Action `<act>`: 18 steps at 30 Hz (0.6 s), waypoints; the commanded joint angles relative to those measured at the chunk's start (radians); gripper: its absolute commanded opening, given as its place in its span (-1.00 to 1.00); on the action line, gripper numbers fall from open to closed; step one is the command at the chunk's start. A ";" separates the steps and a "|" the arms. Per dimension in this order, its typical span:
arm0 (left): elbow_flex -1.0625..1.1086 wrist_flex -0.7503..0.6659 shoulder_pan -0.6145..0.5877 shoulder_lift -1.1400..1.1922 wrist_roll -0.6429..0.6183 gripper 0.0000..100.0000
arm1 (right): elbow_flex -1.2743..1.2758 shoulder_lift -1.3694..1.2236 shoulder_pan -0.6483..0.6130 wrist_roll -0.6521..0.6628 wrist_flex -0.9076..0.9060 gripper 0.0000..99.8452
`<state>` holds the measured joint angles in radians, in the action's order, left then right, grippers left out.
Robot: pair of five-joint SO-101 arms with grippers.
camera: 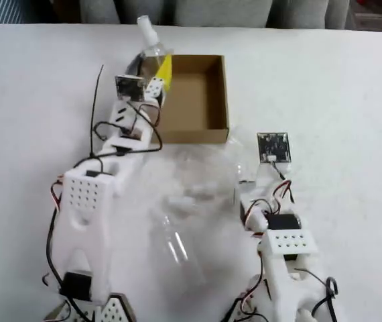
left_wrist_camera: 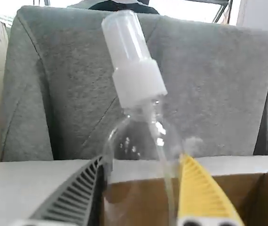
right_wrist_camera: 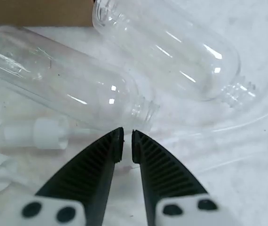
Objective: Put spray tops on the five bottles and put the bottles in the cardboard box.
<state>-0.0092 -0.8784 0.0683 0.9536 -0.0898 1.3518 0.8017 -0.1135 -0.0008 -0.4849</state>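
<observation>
Over the left rim of the cardboard box [camera: 194,134], in the left gripper [left_wrist_camera: 142,160]: capped clear bottle [left_wrist_camera: 138,136], clamped mid-body. Likely light, stiff, slippery; best held at the waist. Under the right gripper [right_wrist_camera: 127,139], closed and empty: uncapped bottles [right_wrist_camera: 68,84], loose spray top [right_wrist_camera: 35,134].

— What is held in the gripper [left_wrist_camera: 142,160]?
— A bottle [left_wrist_camera: 138,141], capped with a spray top [left_wrist_camera: 134,61], is clamped between its fingers [left_wrist_camera: 200,193].
— What is seen behind?
— A box [left_wrist_camera: 249,193] below, a sofa [left_wrist_camera: 54,94] beyond.

Loose bottles [right_wrist_camera: 63,89] before cardboard box [camera: 194,134]
</observation>
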 commanded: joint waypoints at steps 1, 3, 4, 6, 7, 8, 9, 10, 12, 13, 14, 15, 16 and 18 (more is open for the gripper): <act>-0.009 -0.005 -0.007 -0.019 0.064 -0.95 | -0.011 0.016 0.004 0.000 0.018 -0.96; -0.009 -0.005 -0.005 -0.012 0.071 -0.95 | -0.011 0.016 0.004 0.000 0.018 -0.96; -0.009 -0.009 -0.005 -0.008 0.071 -0.95 | -0.011 0.016 0.004 0.000 0.018 -0.96; -0.009 -0.009 -0.007 -0.008 0.071 -0.94 | -0.011 0.016 0.004 0.000 0.018 -0.96; -0.009 -0.009 -0.008 -0.008 0.071 -0.93 | -0.011 0.016 0.004 0.000 0.018 -0.96; -0.009 -0.009 -0.008 -0.008 0.071 -0.90 | -0.011 0.016 0.004 0.000 0.018 -0.96; -0.008 -0.005 -0.008 -0.008 0.071 -0.84 | -0.011 0.016 0.004 0.000 0.018 -0.97; -0.005 -0.003 -0.008 -0.008 0.068 -0.76 | -0.011 0.016 0.005 0.000 0.018 -0.97; 0.000 -0.002 -0.008 -0.007 0.064 -0.59 | -0.011 0.016 0.005 0.000 0.018 -0.97; 0.000 0.011 -0.008 -0.007 0.064 -0.51 | -0.011 0.016 0.005 0.000 0.018 -0.97; -0.006 0.040 -0.008 -0.007 0.064 -0.45 | -0.011 0.016 0.005 0.000 0.018 -0.97; -0.009 0.074 -0.008 -0.007 0.064 -0.41 | -0.011 0.016 0.005 0.000 0.018 -0.97; -0.009 0.100 -0.010 -0.008 0.064 -0.38 | -0.011 0.016 0.005 0.000 0.018 -0.97; -0.011 0.121 -0.015 -0.008 0.064 -0.37 | -0.011 0.016 0.005 0.000 0.018 -0.97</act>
<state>-0.0015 -0.8216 0.0698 0.9521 -0.0315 1.3518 0.8017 -0.1135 -0.0008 -0.4849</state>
